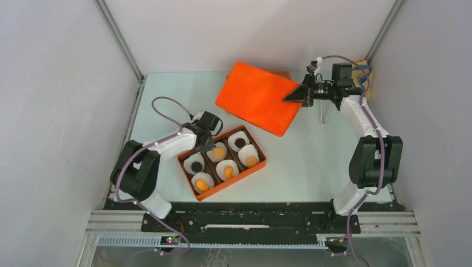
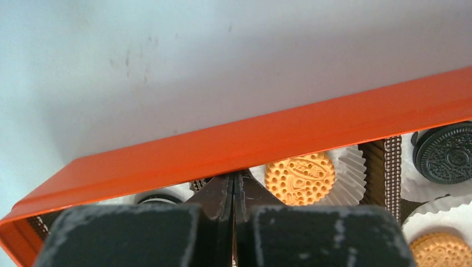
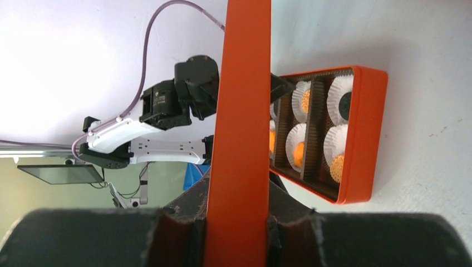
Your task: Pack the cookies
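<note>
Currently the right gripper (image 1: 294, 95) is clamped on the orange lid (image 1: 253, 94), tilted above the table (image 1: 311, 161) at 12 o'clock. The left gripper (image 1: 205, 147), jaws together, sits at the box (image 1: 236, 179) far rim, possibly bracing it. The cookies (image 1: 227, 171) lie in paper cups (image 1: 202, 181) in the box at 7 o'clock. Square the lid to the box and clear the left arm before lowering. The table is pale and matte, with grey walls (image 1: 55, 83) close around.

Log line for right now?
left gripper: shut, at orange box rim | right gripper: holding orange lid, off box | cookies: six in paper cups
</note>
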You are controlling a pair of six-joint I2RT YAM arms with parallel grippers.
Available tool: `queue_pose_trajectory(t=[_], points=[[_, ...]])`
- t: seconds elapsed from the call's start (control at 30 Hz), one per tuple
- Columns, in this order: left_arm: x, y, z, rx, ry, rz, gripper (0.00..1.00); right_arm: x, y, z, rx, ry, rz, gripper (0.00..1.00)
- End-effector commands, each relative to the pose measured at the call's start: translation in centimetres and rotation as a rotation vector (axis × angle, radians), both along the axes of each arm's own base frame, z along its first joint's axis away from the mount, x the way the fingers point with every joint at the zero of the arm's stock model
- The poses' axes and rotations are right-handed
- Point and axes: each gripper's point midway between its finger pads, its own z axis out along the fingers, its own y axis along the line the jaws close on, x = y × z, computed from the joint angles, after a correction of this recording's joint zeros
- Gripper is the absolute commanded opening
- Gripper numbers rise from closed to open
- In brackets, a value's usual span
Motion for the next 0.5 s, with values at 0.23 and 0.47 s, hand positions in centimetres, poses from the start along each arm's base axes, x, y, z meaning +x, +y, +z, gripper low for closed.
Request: queue_pose_trajectory(t=[0.23, 0.47], points=[[7.3, -0.8, 4.0, 0.033, -0.109, -0.053, 0.00, -0.5, 0.1, 0.9, 0.029, -0.057, 0.045, 0.00], [11.0, -4.2, 2.7, -0.014, -0.079, -0.159, 0.00, -0.4, -0.1, 0.3, 0.021, -0.045, 0.038, 0.00]])
